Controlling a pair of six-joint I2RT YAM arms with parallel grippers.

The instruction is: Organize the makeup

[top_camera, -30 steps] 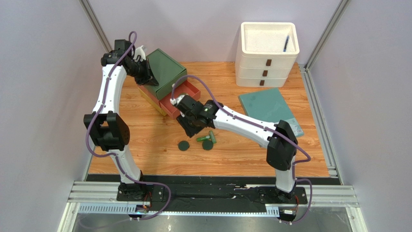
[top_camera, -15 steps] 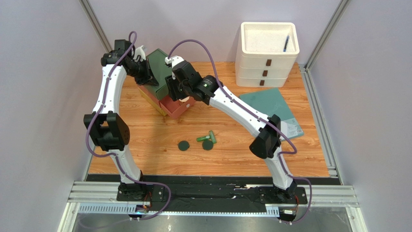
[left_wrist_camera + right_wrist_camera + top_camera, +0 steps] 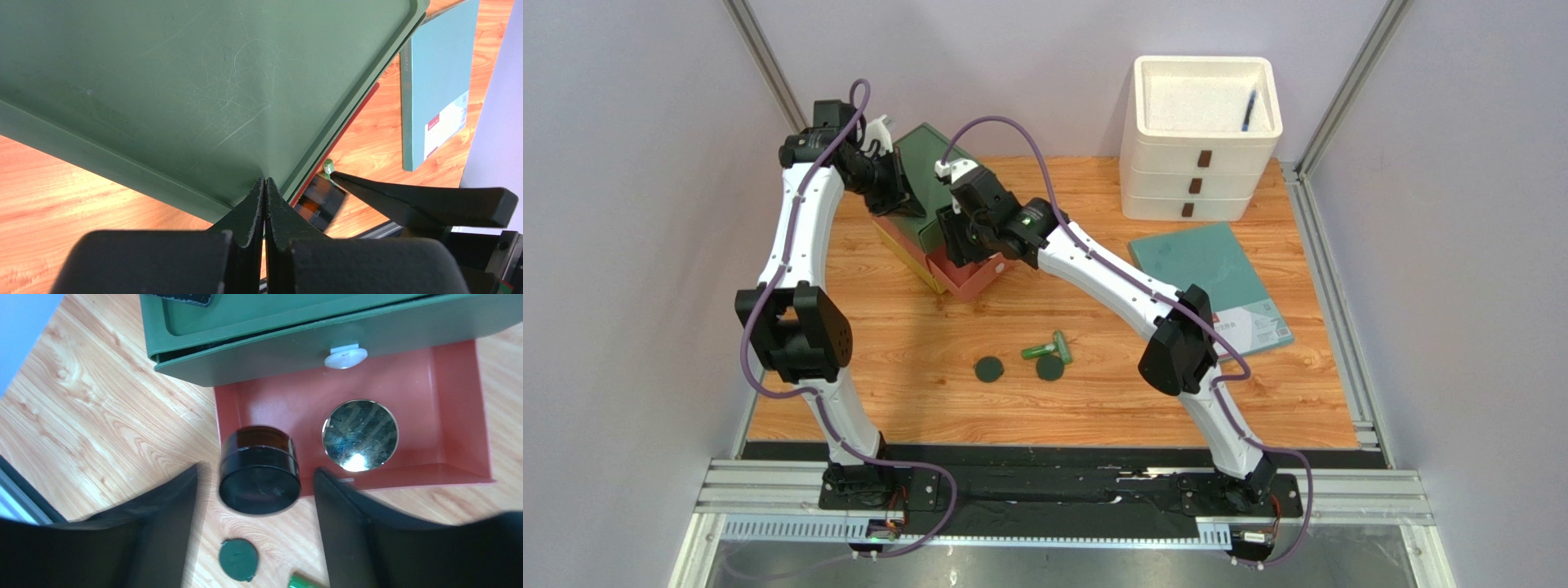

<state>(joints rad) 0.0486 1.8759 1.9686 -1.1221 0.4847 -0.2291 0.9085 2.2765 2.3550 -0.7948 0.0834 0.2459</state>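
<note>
My right gripper [image 3: 965, 239] [image 3: 256, 478] is open over the front left corner of the red drawer [image 3: 454, 404]. A dark jar with a black lid [image 3: 259, 474] sits between its fingers, touching neither. A gold-rimmed jar [image 3: 360, 435] lies in the drawer. My left gripper [image 3: 895, 194] [image 3: 265, 182] is shut and rests on top of the green drawer box. Two dark green compacts [image 3: 989, 369] [image 3: 1051, 368] and bright green tubes [image 3: 1048, 348] lie on the table in front of the box. One compact [image 3: 238, 560] shows in the right wrist view.
A white drawer unit [image 3: 1200, 159] with a blue pen [image 3: 1249, 110] on top stands at the back right. A teal flat book [image 3: 1210, 272] lies to the right of the right arm. The box stack [image 3: 946, 172] stands at the back left.
My right arm has swung from the table near the tubes up and back to the red drawer, bringing the dark jar; its fingers now stand open around the jar. The left arm has not moved.
</note>
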